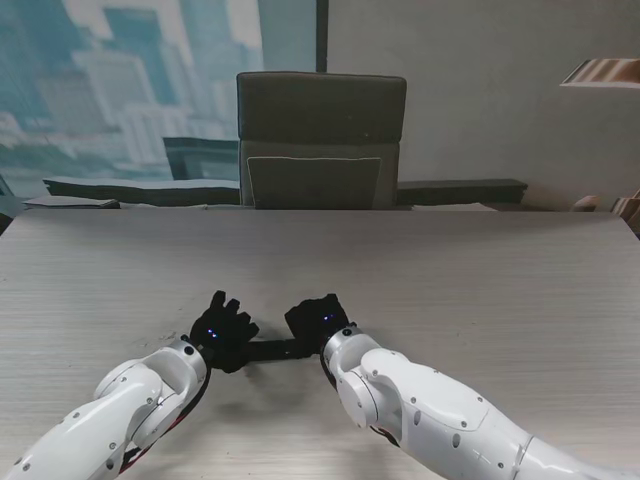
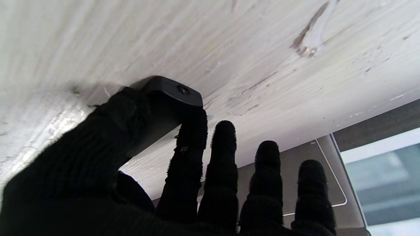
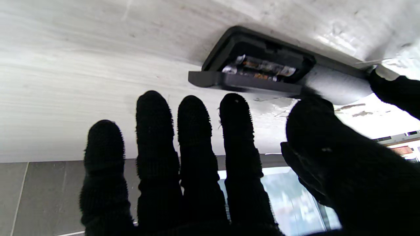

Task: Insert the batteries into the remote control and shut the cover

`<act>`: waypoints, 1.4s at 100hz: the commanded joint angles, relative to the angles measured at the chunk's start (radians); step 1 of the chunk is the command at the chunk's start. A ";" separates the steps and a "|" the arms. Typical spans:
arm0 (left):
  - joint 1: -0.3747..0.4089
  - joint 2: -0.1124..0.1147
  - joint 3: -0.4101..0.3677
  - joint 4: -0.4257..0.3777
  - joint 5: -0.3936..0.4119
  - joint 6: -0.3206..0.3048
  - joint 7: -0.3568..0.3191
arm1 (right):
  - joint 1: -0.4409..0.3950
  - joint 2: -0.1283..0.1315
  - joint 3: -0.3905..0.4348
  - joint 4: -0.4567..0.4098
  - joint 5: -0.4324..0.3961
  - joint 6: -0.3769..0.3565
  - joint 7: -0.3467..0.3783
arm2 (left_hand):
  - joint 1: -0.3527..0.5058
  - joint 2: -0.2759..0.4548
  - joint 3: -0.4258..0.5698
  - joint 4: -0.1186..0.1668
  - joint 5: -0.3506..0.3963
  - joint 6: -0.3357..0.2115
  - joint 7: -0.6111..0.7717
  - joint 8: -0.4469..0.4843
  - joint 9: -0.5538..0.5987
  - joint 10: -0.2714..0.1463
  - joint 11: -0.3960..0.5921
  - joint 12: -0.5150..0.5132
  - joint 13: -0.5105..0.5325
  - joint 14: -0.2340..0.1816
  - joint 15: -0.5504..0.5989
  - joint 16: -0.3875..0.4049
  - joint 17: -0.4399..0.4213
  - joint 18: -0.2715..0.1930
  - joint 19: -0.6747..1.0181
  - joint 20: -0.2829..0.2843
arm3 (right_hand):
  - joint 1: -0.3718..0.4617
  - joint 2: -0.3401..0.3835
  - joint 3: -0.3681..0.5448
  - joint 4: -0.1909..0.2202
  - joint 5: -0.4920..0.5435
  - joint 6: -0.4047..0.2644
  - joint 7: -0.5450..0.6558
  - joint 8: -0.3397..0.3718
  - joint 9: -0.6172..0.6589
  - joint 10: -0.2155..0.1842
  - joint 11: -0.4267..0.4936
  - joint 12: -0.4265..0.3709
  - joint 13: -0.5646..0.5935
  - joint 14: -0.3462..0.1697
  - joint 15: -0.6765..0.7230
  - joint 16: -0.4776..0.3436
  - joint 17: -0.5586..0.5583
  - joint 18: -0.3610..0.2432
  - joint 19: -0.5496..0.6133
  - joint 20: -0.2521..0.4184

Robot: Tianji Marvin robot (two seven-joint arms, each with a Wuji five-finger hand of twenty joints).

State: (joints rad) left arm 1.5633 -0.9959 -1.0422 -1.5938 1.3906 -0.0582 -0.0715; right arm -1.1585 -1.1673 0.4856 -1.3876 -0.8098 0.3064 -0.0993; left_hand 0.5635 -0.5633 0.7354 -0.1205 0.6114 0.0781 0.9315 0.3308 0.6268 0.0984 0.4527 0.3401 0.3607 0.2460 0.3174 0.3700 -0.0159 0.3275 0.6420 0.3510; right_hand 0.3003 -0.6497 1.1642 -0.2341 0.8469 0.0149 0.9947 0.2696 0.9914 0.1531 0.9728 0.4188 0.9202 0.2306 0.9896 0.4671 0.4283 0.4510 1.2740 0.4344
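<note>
left hand (image 1: 222,331) gripping one end of the remote control (image 1: 272,350) between thumb and index finger | right hand (image 3: 210,170) hovering with fingers spread, thumb touching the remote | remote lying on the table (image 1: 480,300) between both hands | batteries (image 3: 259,67) sitting in the compartment, cover (image 3: 244,82) hanging ajar | battery labels showing too blurred to read
</note>
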 commanded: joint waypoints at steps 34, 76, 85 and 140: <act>0.009 0.003 0.005 0.005 0.003 -0.001 -0.018 | 0.008 -0.013 -0.008 0.002 -0.030 0.134 -0.012 | 0.100 0.027 0.073 0.064 0.075 -0.166 0.086 0.043 -0.014 -0.007 -0.004 0.008 0.003 -0.003 -0.002 -0.011 -0.006 0.014 0.012 -0.018 | -0.069 0.079 -0.071 0.086 0.134 -0.002 0.055 0.117 0.122 0.034 0.054 0.032 0.100 0.036 0.100 0.020 0.076 0.016 0.094 0.048; 0.009 0.002 0.004 0.005 0.000 0.000 -0.020 | 0.049 -0.021 -0.062 0.028 0.049 0.228 0.086 | 0.104 0.034 0.071 0.063 0.077 -0.169 0.090 0.048 -0.014 -0.007 -0.005 0.008 0.002 -0.003 -0.002 -0.011 -0.006 0.014 0.012 -0.018 | -0.112 0.093 -0.128 0.090 0.205 0.012 0.037 0.185 0.170 0.065 0.062 0.050 0.126 0.079 0.146 0.023 0.085 0.040 0.123 0.070; 0.008 0.002 0.005 0.006 -0.002 0.001 -0.020 | 0.052 -0.020 -0.074 0.034 0.053 0.238 0.096 | 0.109 0.035 0.070 0.063 0.078 -0.169 0.092 0.048 -0.013 -0.006 -0.005 0.008 0.003 -0.004 -0.002 -0.011 -0.006 0.014 0.012 -0.018 | -0.098 0.086 -0.111 0.090 0.202 0.012 0.030 0.188 0.166 0.064 0.060 0.051 0.123 0.076 0.145 0.023 0.084 0.040 0.122 0.070; 0.007 0.002 0.007 0.006 -0.004 0.001 -0.025 | 0.042 -0.029 -0.094 0.068 0.080 0.241 0.091 | 0.112 0.038 0.067 0.063 0.084 -0.170 0.099 0.049 -0.012 -0.008 -0.004 0.008 0.003 -0.002 -0.002 -0.011 -0.006 0.014 0.013 -0.017 | -0.096 0.083 -0.076 0.079 0.192 0.010 0.019 0.206 0.155 0.059 0.059 0.054 0.111 0.069 0.137 0.023 0.073 0.037 0.114 0.072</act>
State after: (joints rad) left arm 1.5630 -0.9948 -1.0411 -1.5941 1.3886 -0.0586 -0.0720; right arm -1.0854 -1.1993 0.3998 -1.3358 -0.7340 0.5509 -0.0277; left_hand 0.5635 -0.5633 0.7354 -0.1205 0.6114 0.0780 0.9314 0.3310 0.6268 0.0984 0.4527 0.3401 0.3607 0.2459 0.3174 0.3700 -0.0159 0.3275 0.6420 0.3493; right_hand 0.1607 -0.5438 1.0637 -0.1717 1.0387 0.0387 1.0183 0.4602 1.1465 0.1772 1.0202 0.4559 1.0345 0.2832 1.1174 0.4773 0.5129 0.4545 1.3671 0.4923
